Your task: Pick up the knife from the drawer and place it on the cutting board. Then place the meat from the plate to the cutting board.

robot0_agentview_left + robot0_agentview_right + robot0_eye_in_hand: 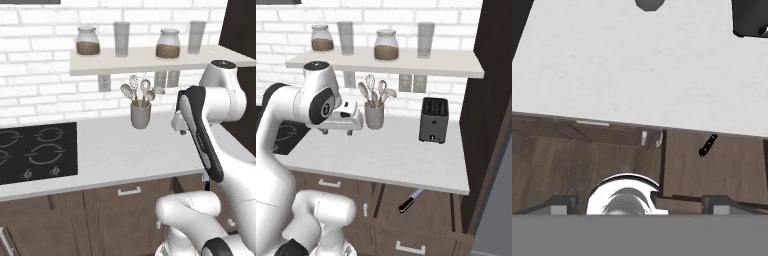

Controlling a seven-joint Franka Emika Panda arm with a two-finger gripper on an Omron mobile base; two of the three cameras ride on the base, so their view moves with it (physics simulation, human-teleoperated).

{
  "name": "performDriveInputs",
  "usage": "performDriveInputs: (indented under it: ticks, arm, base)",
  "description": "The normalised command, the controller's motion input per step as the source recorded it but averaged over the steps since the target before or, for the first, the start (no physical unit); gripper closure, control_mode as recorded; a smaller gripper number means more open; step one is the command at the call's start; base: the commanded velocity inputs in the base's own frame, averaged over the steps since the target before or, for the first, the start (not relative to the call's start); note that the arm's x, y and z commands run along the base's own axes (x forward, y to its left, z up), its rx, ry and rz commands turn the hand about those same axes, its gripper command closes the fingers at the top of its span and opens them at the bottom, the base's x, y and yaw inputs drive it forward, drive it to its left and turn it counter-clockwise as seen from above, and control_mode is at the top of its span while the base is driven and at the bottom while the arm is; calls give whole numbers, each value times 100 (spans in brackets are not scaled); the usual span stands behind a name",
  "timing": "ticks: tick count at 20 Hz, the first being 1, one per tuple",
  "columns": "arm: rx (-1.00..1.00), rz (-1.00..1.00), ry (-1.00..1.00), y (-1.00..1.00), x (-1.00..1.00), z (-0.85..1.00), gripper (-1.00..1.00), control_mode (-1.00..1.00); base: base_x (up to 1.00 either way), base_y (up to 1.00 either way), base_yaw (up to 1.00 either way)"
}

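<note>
1. The white arm holds its tool [336,131] high above the pale surface [396,155], near the utensil crock [374,115]; in the hand view the two dark fingertips [559,204] stand wide apart at the bottom edge, with nothing between them.

2. The knife [411,200] lies in the open drawer [431,210] under the surface's front edge, black handle toward the robot, silver blade running back beneath the overhang.

3. In the hand view the knife [707,145] sits at about one o'clock from the tool, well apart from it and far lower than the surface.

4. Risk one, as a judgement: the blade is partly tucked under the lip of the surface, so a straight descent could strike the edge before the fingers reach the handle.

5. Risk two: the handle is thin and lies at a slant, so fingers that are not turned across it may pinch one end and let the knife swing or slip.

6. Risk three: the drawer's front wall and the cabinet post beside it leave little room, and a wide-set tool could knock against them.

7. The toaster [434,120] stands at the far right of the surface, clear of the likely path.
</note>
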Motion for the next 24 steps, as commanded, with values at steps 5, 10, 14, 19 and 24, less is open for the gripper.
performDriveInputs:
  ticks: [5,10,14,19,24]
  arm:
    - [0,0,0,0,-10,0,-100,100]
    - [0,0,0,0,0,0,-100,100]
    - [0,0,0,0,0,0,-100,100]
    - [0,0,0,0,0,0,-100,100]
    - [0,0,0,0,0,0,-100,100]
  base:
    - [0,0,0]
    - [-2,-2,-3]
    - [-15,10,-31]
    - [-30,57,-31]
    - [-16,95,-28]
